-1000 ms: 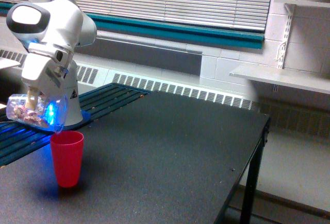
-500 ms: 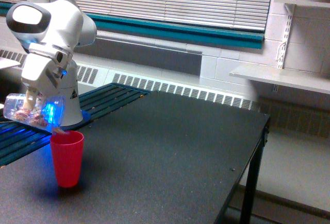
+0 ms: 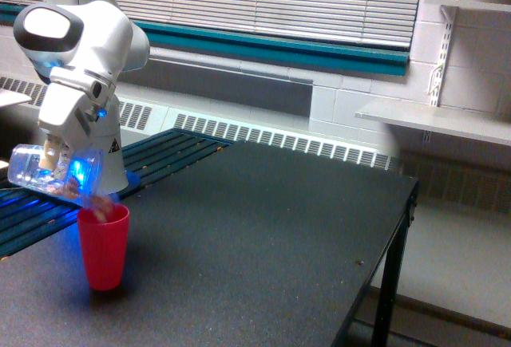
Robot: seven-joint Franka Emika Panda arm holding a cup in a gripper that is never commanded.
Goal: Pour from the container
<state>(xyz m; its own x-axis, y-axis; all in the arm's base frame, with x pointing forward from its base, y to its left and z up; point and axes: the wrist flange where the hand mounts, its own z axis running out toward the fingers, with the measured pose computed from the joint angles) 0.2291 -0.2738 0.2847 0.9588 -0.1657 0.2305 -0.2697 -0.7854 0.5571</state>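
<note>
At the exterior view's far left, your container [image 3: 44, 173] hung above the desk [image 3: 263, 235], tipped well past level with its closed base pointing to that view's left and its mouth down and to the right. The jaws [image 3: 54, 158] were clamped on the container from the side, gripping its wall; the fingers themselves were mostly lost behind the clear plastic and the blue glow there. Most of the container looked clear and empty toward the base, so I judged the bulk of the pinkish bits [image 3: 97, 203] had slid to the mouth; a small clump sat right at the lip, just over the rim of the red cup [image 3: 104, 246]. That cup stood upright on the desk directly below the mouth, near but apart from the container as far as I could tell. You were well into the pour, then: bits leaving or about to leave, some likely in the cup, though its inside was hidden. What was left, by my reading, was to empty the last bits and bring the container upright
</note>
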